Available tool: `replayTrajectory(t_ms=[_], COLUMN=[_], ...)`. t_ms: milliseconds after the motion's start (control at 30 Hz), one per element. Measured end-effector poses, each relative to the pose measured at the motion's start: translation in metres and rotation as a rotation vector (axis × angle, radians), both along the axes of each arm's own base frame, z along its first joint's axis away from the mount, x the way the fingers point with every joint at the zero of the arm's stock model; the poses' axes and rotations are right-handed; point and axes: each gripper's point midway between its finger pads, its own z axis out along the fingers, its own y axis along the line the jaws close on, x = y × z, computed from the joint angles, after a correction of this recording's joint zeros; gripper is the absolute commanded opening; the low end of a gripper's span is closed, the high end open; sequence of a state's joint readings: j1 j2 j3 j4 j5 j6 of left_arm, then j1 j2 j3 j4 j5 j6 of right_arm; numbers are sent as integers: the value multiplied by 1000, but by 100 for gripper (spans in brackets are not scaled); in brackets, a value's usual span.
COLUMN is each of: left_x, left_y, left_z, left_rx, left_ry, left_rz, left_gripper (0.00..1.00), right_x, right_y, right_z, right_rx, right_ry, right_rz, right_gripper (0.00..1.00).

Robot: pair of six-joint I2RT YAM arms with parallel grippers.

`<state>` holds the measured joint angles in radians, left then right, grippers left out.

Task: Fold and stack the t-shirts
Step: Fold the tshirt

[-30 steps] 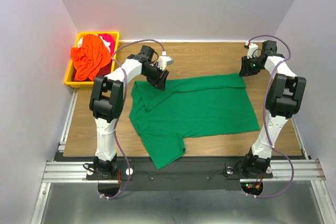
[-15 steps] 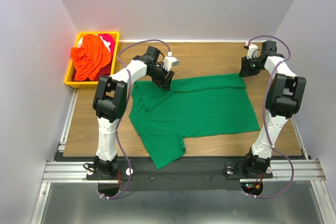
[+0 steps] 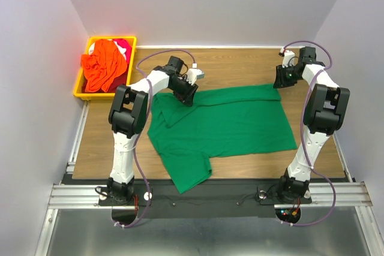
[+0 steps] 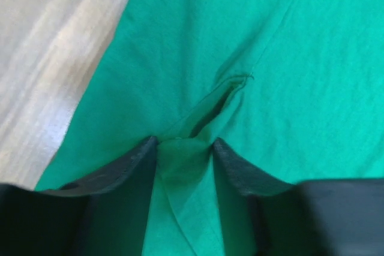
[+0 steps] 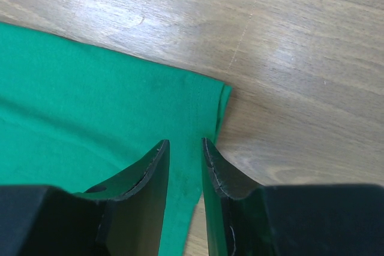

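Note:
A dark green t-shirt (image 3: 228, 124) lies spread on the wooden table, one sleeve reaching toward the near edge. My left gripper (image 3: 187, 95) is at its far left part. In the left wrist view a raised fold of the green t-shirt (image 4: 288, 58) fills the space between the fingers of the left gripper (image 4: 184, 142), which press it from both sides. My right gripper (image 3: 279, 81) is at the shirt's far right corner. In the right wrist view the right gripper (image 5: 186, 143) stands narrowly open over the flat corner of the green t-shirt (image 5: 90, 88). An orange t-shirt (image 3: 103, 64) and a red-pink t-shirt (image 3: 123, 45) lie crumpled in the bin.
A yellow-orange plastic bin (image 3: 80, 82) stands at the table's far left corner. Bare wood (image 3: 240, 64) shows behind the shirt and along the right edge. White walls close in the back and both sides.
My left gripper slid a little to the right along the shirt's far edge, and its fingers drew in on a fold of cloth. The right arm has not moved.

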<state>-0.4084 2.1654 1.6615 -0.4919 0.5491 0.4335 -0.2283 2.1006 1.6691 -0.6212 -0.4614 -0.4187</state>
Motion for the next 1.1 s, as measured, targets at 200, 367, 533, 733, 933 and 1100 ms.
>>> replayTrajectory(t_ms=[200,367,533,733,933,1100], left_x=[-17,-39,-57,-76,-92,-103], left_y=[1,-7,-15,-26,-35,-28], left_z=[0,8,16,10,7,4], left_rx=[8,12,14,36,55,77], left_ry=[10,10,-6,-1,17,47], left_rz=[-23,-55,-82,-118,-160,-169], left_gripper=[44,37,10,16,51,53], right_x=[0,0,0,0,0,-1], right_y=[0,0,0,-1,-3,-4], right_z=[0,0,0,0,-1,-2], right_rx=[-3,-4,-4,-4,-16,-28], right_ry=[-1,-1,-1,0,1,1], right_rz=[2,2,2,2,1,8], right_gripper=[33,33,33,32,32,32])
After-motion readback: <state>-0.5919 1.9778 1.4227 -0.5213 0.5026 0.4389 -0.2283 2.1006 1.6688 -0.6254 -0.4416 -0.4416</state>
